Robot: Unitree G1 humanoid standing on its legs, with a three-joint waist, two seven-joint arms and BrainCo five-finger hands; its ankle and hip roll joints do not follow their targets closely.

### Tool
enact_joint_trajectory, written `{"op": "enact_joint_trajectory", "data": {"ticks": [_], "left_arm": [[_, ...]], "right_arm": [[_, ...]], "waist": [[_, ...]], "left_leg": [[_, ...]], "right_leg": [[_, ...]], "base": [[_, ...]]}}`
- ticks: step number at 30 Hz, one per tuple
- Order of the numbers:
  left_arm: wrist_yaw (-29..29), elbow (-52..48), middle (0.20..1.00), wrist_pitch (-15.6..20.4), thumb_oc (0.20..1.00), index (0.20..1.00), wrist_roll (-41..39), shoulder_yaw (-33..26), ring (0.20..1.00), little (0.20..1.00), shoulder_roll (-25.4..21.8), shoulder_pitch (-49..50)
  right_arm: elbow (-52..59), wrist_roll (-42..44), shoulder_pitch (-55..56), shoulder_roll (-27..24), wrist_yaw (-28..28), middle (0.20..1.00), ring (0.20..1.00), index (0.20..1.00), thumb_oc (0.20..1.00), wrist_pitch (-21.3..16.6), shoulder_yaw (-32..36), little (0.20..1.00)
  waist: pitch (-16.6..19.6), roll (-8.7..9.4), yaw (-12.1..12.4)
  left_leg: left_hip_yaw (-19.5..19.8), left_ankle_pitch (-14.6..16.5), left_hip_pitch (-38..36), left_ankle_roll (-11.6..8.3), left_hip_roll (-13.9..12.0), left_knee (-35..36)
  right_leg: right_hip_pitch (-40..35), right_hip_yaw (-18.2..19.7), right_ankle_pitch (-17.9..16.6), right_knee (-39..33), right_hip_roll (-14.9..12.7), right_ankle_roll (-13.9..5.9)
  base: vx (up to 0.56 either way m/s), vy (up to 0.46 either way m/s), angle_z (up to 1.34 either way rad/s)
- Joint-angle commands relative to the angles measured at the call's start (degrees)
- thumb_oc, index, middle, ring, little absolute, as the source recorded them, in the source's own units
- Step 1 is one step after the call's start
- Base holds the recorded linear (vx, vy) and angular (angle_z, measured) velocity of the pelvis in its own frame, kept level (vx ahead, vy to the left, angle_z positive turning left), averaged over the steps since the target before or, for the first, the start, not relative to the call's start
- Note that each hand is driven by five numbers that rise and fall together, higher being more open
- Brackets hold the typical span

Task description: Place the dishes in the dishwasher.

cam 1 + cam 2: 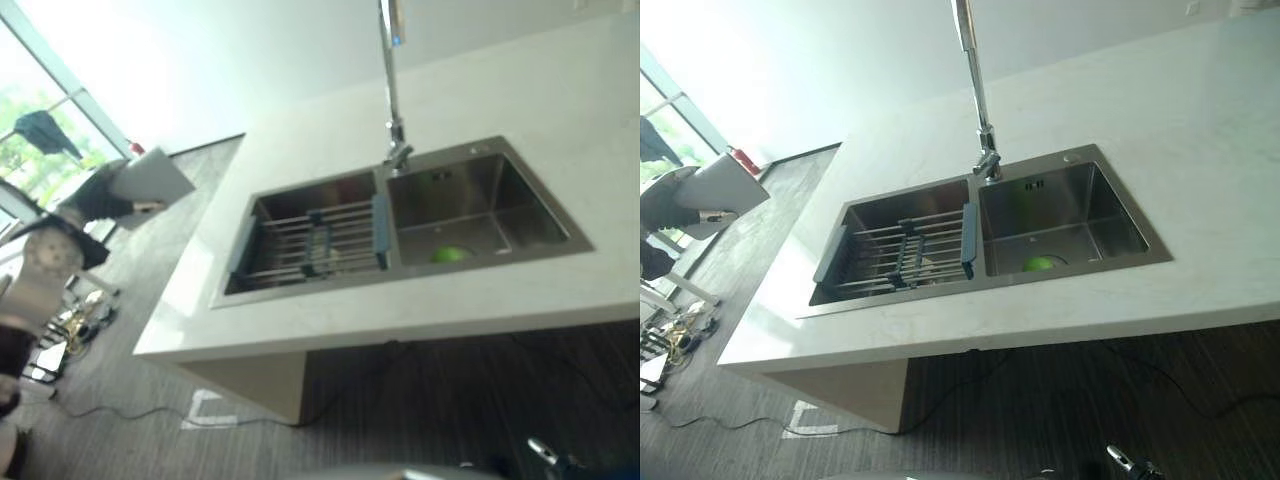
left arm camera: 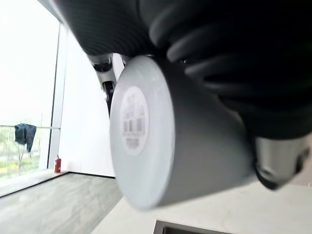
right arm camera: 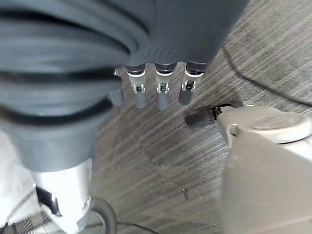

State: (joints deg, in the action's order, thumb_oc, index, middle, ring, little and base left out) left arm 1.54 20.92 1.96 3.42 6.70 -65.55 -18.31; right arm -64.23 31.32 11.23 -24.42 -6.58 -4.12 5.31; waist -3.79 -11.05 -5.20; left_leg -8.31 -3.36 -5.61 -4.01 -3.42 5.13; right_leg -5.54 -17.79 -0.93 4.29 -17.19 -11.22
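Grey smooth-walled cup with a white barcode sticker on its base lies sideways in the robot's left hand, seen from the left wrist view with the base turned toward the camera. A silver finger shows past the far side of the wall and a dark-tipped one on the near side, so the hand appears clamped round the cup's body. The right hand hangs at the robot's side over the grey striped floor, its fingers straight, relaxed and empty.

Ahead stands a white stone countertop with a stainless steel double sink set into it and a tall chrome tap rising behind the divider. A wire draining rack with blue-grey end pieces spans the left basin; a small round green object sits in the right basin, and what it is cannot be made out.

The cup looks light and rigid, probably ceramic or hard plastic, with a matt but smooth wall that could slide in metal fingers if the hold loosens. If ceramic, it would chip on a knock against steel or stone. The safest purchase is judged to be round the middle of the wall, thumb opposite fingers, much as it is carried now, leaving rim and base free for setting down in a dishwasher rack.
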Motion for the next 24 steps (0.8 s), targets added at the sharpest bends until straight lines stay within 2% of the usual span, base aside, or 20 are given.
{"op": "enact_joint_trajectory", "data": {"ticks": [1, 3, 6, 7, 8, 9, 11, 12, 14, 15, 16, 18, 19, 20, 23, 24], "left_arm": [[6.2, 1.1, 0.200, 5.1, 0.200, 0.200, 1.2, -1.8, 0.200, 0.200, -1.8, -8.6], [7.1, -4.8, 0.200, 1.7, 0.200, 0.200, 2.8, -3.2, 0.200, 0.200, 0.8, -5.9], [8.4, -8.4, 0.200, 2.8, 0.200, 0.200, 1.4, -5.0, 0.200, 0.200, 2.3, -2.8], [9.2, -8.5, 0.200, 5.1, 0.200, 0.200, 1.6, -5.6, 0.200, 0.200, 3.5, -2.1], [9.8, -8.5, 0.200, 6.2, 0.200, 0.200, 2.1, -5.7, 0.200, 0.200, 4.4, -2.1], [8.8, -9.4, 0.200, 6.1, 0.200, 0.200, 1.9, -5.6, 0.200, 0.200, 5.2, -2.6], [7.8, -10.2, 0.200, 5.9, 0.200, 0.200, 2.1, -5.8, 0.200, 0.200, 7.2, -3.0], [7.4, -10.0, 0.200, 6.4, 0.200, 0.200, 1.9, -5.8, 0.200, 0.200, 7.6, -3.2], [7.3, -9.4, 0.200, 8.5, 0.200, 0.200, 1.3, -5.4, 0.200, 0.200, 7.8, -3.9], [7.6, -8.9, 0.200, 9.5, 0.200, 0.200, 0.4, -4.7, 0.200, 0.200, 7.6, -5.2], [7.8, -8.7, 0.200, 10.5, 0.200, 0.200, -0.7, -4.3, 0.200, 0.200, 7.1, -6.1], [7.9, -9.0, 0.200, 10.9, 0.200, 0.200, -2.2, -3.4, 0.200, 0.200, 6.2, -7.7], [8.2, -9.4, 0.200, 11.8, 0.200, 0.200, -2.4, -3.1, 0.200, 0.200, 6.5, -8.2], [8.8, -11.7, 0.200, 12.1, 0.200, 0.200, -2.6, -2.8, 0.200, 0.200, 6.8, -8.2], [9.3, -14.7, 0.200, 13.7, 0.200, 0.200, -1.4, -3.5, 0.200, 0.200, 8.9, -6.9], [9.1, -16.5, 0.200, 13.7, 0.200, 0.200, -0.4, -3.7, 0.200, 0.200, 10.4, -6.2]], "right_arm": [[0.2, 0.5, 1.8, 1.9, 0.7, 1.000, 1.000, 1.000, 1.000, -1.6, 1.9, 1.000], [0.8, -0.9, 1.7, 1.3, -0.3, 1.000, 1.000, 1.000, 1.000, 0.2, 0.5, 1.000], [0.5, -2.7, 0.6, -0.4, -2.8, 1.000, 1.000, 1.000, 1.000, 1.0, -0.1, 1.000], [0.2, -2.1, 0.2, -0.6, -3.2, 1.000, 1.000, 1.000, 1.000, 1.0, -0.6, 1.000], [0.2, -0.8, -0.1, -0.6, -3.7, 1.000, 1.000, 1.000, 1.000, 1.6, -1.0, 1.000], [-0.1, 0.4, -0.6, 0.0, -3.3, 1.000, 1.000, 1.000, 1.000, 2.3, -1.8, 1.000], [-2.2, -0.2, -1.0, 0.5, -2.1, 1.000, 1.000, 1.000, 1.000, 1.9, -2.8, 1.000], [-3.2, -0.4, -1.1, 0.6, -2.0, 1.000, 1.000, 1.000, 1.000, 1.5, -2.9, 1.000], [-4.9, 1.3, -1.0, 0.5, -2.5, 1.000, 1.000, 1.000, 1.000, 0.3, -2.8, 1.000], [-5.1, 1.5, -0.8, 0.4, -3.0, 1.000, 1.000, 1.000, 1.000, -0.7, -2.5, 1.000], [-5.0, 1.5, -0.6, 0.4, -3.1, 1.000, 1.000, 1.000, 1.000, -1.3, -2.3, 1.000], [-5.1, 1.2, -0.4, 0.8, -3.1, 1.000, 1.000, 1.000, 1.000, -1.9, -2.1, 1.000], [-5.2, 2.9, -0.4, 0.8, -5.5, 1.000, 1.000, 1.000, 1.000, 0.1, -2.1, 1.000], [-5.2, 3.2, -0.8, 1.2, -13.4, 1.000, 1.000, 1.000, 1.000, 3.5, -2.3, 1.000], [-3.8, -0.3, -1.2, 2.6, -11.2, 1.000, 1.000, 1.000, 1.000, 3.4, -5.3, 1.000], [-4.3, -0.6, -1.7, 3.2, -12.0, 1.000, 1.000, 1.000, 1.000, 3.4, -5.9, 1.000]], "waist": [[-3.2, -1.41, -4.3], [-3.5, -0.22, -3.8], [-5.4, 0.25, -3.9], [-6.7, 0.67, -4.1], [-7.1, 1.10, -4.1], [-7.3, 2.00, -3.7], [-6.8, 2.82, -3.1], [-6.6, 3.05, -3.1], [-6.4, 3.34, -3.7], [-6.5, 3.28, -4.7], [-6.5, 2.94, -5.0], [-6.8, 2.67, -5.2], [-6.8, 2.69, -5.1], [-6.8, 2.91, -4.5], [-6.5, 3.67, -3.0], [-6.2, 4.21, -2.2]], "left_leg": [[8.5, 5.0, 1.7, 0.89, -0.9, -5.0], [7.2, 2.6, 3.2, -1.06, -2.8, -5.2], [5.7, -1.6, 7.3, -3.32, -6.1, -6.9], [2.9, -1.8, 9.4, -3.27, -7.0, -10.0], [1.6, -0.3, 10.0, -2.63, -6.5, -12.3], [1.2, 3.1, 10.1, -1.12, -4.2, -15.6], [-1.2, 6.9, 11.0, 0.58, -1.2, -21.5], [-2.8, 7.9, 11.0, 1.02, -0.8, -23.1], [-7.2, 7.7, 10.4, 1.06, -2.5, -25.2], [-9.9, 8.3, 8.5, 0.27, -4.1, -24.9], [-11.1, 7.6, 7.6, -0.08, -4.4, -22.5], [-12.6, 6.5, 6.4, 0.47, -3.8, -18.1], [-13.2, 6.9, 5.5, 0.59, -3.6, -16.0], [-12.2, 7.5, 4.9, 0.67, -2.6, -14.0], [-11.1, 7.3, 3.6, 0.64, -1.5, -10.6], [-10.6, 7.1, 3.3, 0.65, -1.2, -9.7]], "right_leg": [[3.3, 14.4, 19.6, 16.7, 11.8, 6.65], [2.3, 12.1, 19.0, 14.3, 12.5, 7.41], [2.1, 11.8, 18.9, 12.8, 13.6, 8.18], [2.2, 10.5, 18.6, 12.2, 13.5, 8.33], [2.3, 9.4, 18.0, 11.5, 13.2, 8.45], [2.3, 8.4, 17.2, 10.2, 12.5, 8.50], [2.6, 7.2, 15.6, 8.1, 12.4, 8.97], [2.6, 6.5, 15.2, 7.6, 12.4, 9.06], [2.6, 4.5, 14.3, 6.2, 12.1, 8.94], [2.0, 3.2, 14.7, 5.8, 11.5, 8.43], [2.1, 2.4, 14.0, 5.2, 11.1, 7.96], [2.7, 1.1, 12.2, 5.2, 9.9, 7.48], [2.7, 0.4, 11.7, 5.1, 9.0, 6.94], [2.7, 0.0, 11.1, 5.0, 8.2, 6.22], [2.4, -1.8, 10.3, 4.6, 7.0, 5.02], [2.2, -2.4, 9.9, 4.4, 6.7, 4.56]], "base": [[-0.18, -0.238, 2.83], [-0.33, -0.148, 3.51], [-0.43, -0.008, 2.11], [-0.59, -0.048, 1.14], [-0.67, -0.078, 1.14], [-0.53, -0.081, 1.11], [-0.42, 0.003, 0.81], [-0.33, 0.102, 0.44], [-0.26, 0.216, 0.78], [-0.21, 0.377, 1.14], [-0.19, 0.375, 1.21], [-0.16, 0.348, 1.36], [-0.12, 0.451, 0.90], [-0.11, 0.355, 0.43], [-0.09, 0.253, 0.27], [-0.05, 0.103, 0.46]]}}
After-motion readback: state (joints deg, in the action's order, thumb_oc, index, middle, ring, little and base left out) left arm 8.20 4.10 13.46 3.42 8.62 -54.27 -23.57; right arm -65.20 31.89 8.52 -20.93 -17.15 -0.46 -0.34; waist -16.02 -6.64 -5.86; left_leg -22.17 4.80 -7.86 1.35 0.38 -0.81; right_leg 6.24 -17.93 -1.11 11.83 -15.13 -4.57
